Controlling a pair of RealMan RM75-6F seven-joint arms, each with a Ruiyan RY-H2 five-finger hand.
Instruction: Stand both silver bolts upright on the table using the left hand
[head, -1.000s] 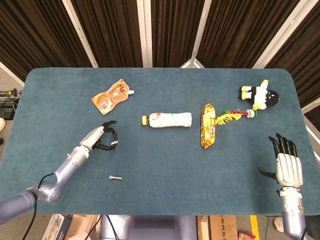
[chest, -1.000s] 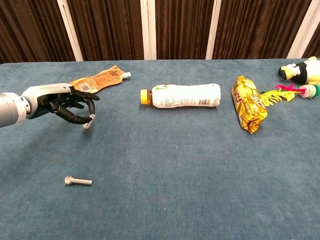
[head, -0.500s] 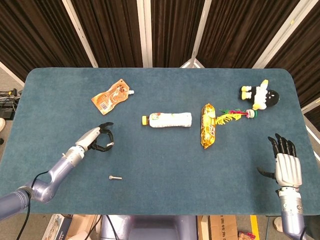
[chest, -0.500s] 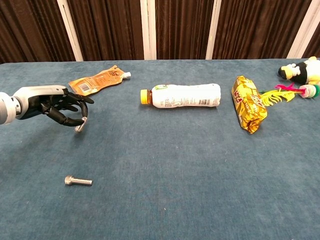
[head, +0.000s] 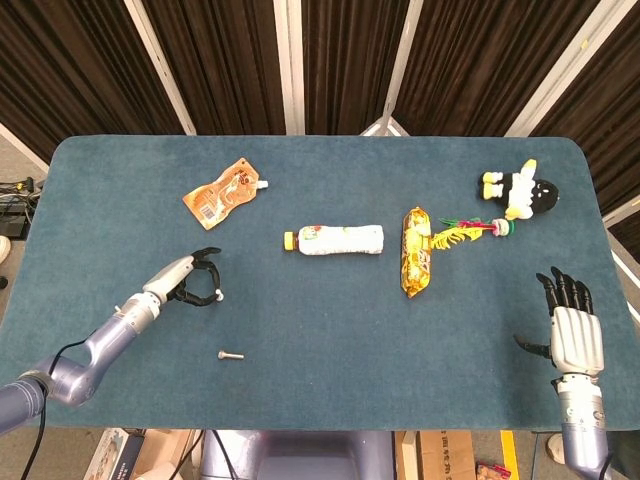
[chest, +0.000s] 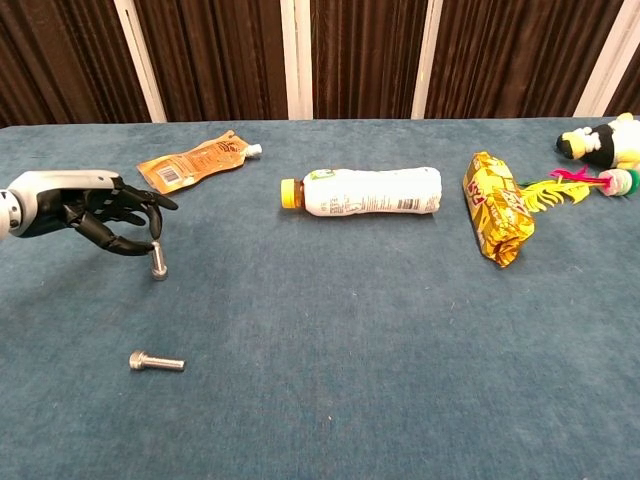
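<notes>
Table: blue felt-covered top, dark curtains behind it (it holds everything listed below).
Left arm: reaches in from the near left corner, angled toward the middle of the table.
Right hand: near the right front edge, fingers straight and spread, holding nothing; only the head view shows it.
Left hand: low over the left part of the table, fingers curled; its fingertips sit at the top of a bolt, and whether they pinch it or only touch it cannot be told.
Bottle: white with a yellow cap, lying on its side at mid-table, cap pointing left.
Snack bag: yellow and crinkled, lying right of the bottle.
Plush toy: black, white and yellow, at the far right.
Orange pouch: flat, with a white spout, beyond the left hand.
Feathered toy: yellow, green and pink, between the snack bag and the plush toy.
Upright bolt: silver, standing roughly vertical with its lower end on the felt, directly under the left hand's fingertips.
Lying bolt: silver, flat on its side nearer the front edge, well apart from the hand (head end to the left).
</notes>
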